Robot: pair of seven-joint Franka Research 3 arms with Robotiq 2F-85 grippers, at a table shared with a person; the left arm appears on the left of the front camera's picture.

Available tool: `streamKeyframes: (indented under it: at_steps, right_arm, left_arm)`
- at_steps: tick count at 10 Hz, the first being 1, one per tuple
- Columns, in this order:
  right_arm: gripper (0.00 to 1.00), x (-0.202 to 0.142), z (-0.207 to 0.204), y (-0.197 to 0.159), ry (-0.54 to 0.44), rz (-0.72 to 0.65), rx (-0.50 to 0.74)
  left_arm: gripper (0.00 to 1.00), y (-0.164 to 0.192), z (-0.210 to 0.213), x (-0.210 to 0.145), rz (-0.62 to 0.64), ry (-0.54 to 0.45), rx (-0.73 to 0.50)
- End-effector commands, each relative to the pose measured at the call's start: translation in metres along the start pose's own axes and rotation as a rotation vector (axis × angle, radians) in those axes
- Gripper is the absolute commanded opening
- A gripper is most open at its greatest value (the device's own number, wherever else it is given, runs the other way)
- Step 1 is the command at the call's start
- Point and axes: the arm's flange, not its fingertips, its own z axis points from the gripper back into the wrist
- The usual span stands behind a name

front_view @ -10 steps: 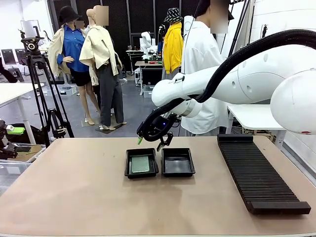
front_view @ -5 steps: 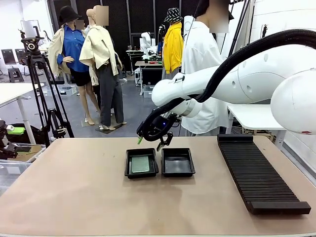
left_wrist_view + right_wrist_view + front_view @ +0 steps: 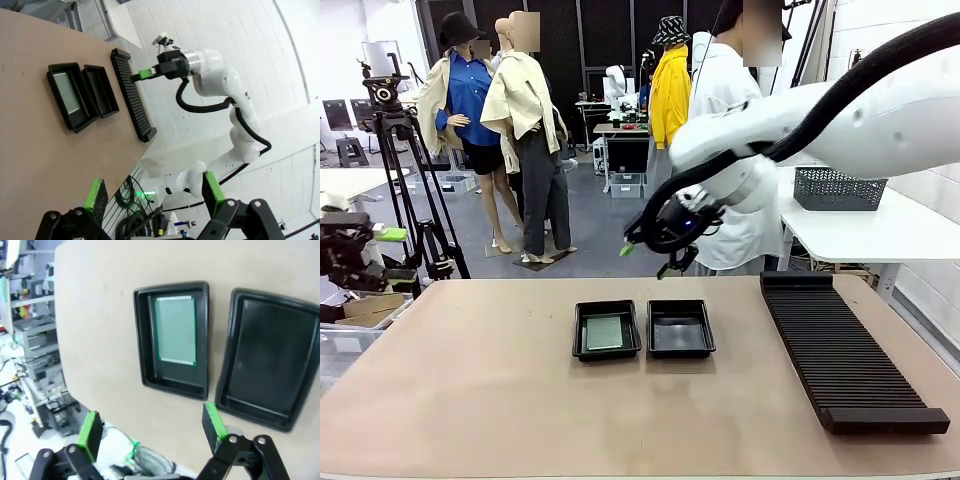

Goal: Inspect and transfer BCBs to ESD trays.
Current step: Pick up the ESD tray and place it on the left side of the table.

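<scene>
Find right claw spread and empty above the table's far side, left claw spread too, one board flat in left tray, right tray bare; may knock a tray rim if lowered askew.

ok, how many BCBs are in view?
1. The BCB lies flat in the left ESD tray; the right ESD tray beside it holds none. The slotted rack shows none, though its slots could hide one.
</scene>
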Motion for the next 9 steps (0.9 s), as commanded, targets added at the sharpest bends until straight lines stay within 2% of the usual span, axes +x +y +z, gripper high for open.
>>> streamKeyframes:
  at_steps: [1, 4, 8, 9]
  right_arm:
    - [1.00, -0.030, 0.031, -0.030, -0.011, -0.020, 0.057]
    - [1.00, -0.045, 0.080, -0.070, -0.005, -0.079, 0.129]
    - [1.00, -0.064, 0.124, -0.127, 0.027, -0.121, 0.241]
    - [1.00, -0.069, 0.132, -0.139, 0.011, -0.128, 0.272]
  left_arm:
    - [1.00, -0.016, -0.020, 0.008, 0.021, 0.015, 0.052]
    - [1.00, -0.031, -0.061, 0.019, 0.065, 0.057, 0.162]
    - [1.00, -0.045, -0.137, 0.041, 0.176, 0.229, 0.365]
    - [1.00, -0.043, -0.150, 0.046, 0.184, 0.238, 0.401]
